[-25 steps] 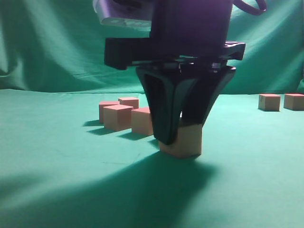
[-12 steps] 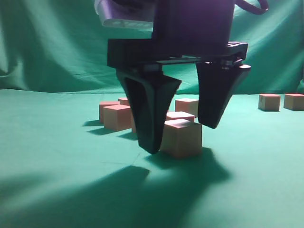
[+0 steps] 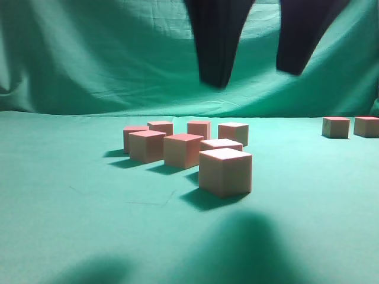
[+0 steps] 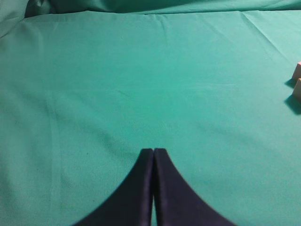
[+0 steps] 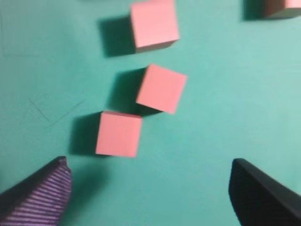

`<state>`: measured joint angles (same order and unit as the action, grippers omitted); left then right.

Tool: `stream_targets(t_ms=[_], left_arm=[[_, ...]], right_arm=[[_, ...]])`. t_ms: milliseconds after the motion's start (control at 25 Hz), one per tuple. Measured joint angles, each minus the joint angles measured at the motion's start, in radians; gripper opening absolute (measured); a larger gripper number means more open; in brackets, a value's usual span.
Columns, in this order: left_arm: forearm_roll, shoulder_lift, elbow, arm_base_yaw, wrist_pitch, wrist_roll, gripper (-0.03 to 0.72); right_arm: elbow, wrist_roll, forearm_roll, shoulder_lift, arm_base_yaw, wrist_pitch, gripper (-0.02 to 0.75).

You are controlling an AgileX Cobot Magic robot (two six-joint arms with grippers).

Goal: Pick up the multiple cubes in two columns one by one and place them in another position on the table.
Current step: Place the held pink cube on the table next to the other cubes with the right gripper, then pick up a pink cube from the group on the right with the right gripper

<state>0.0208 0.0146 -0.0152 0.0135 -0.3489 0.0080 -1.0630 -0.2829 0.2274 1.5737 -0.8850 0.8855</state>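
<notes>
Several reddish-pink cubes stand in a loose cluster on the green table (image 3: 71,225). The nearest cube (image 3: 225,171) sits alone at the front, free of any grip. My right gripper (image 3: 254,77) hangs open and empty well above it, only its two dark fingers showing at the top. In the right wrist view three cubes lie in a line below the open gripper (image 5: 148,162): the closest cube (image 5: 118,134), a tilted cube (image 5: 161,88) and a farther cube (image 5: 154,23). My left gripper (image 4: 154,150) is shut with nothing in it, over bare cloth.
Two more cubes (image 3: 336,127) (image 3: 366,126) stand apart at the far right. A draped green backdrop (image 3: 89,53) closes off the rear. Cube edges (image 4: 297,80) show at the right border of the left wrist view. Another cube (image 5: 282,7) sits at the right wrist view's top right corner.
My right gripper let go of the front cube, opened wide and rose clear above it. The cube stays where it was set down; cubes behind it are now uncovered.
</notes>
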Motion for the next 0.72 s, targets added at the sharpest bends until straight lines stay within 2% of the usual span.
stream_targets(t_ms=[160,280,480,720], left_arm=[[0.000,0.000,0.000,0.000,0.000,0.000,0.000],[0.000,0.000,0.000,0.000,0.000,0.000,0.000],[0.000,0.000,0.000,0.000,0.000,0.000,0.000],[0.000,0.000,0.000,0.000,0.000,0.000,0.000]], right_arm=[[0.000,-0.108,0.075,-0.111,0.000,0.075,0.646],[0.000,-0.148,0.116,-0.172,0.048,0.155,0.646],[-0.007,-0.147,0.104,-0.222,0.264,0.210,0.646],[-0.072,-0.030,-0.057,-0.220,0.517,0.145,0.646]])
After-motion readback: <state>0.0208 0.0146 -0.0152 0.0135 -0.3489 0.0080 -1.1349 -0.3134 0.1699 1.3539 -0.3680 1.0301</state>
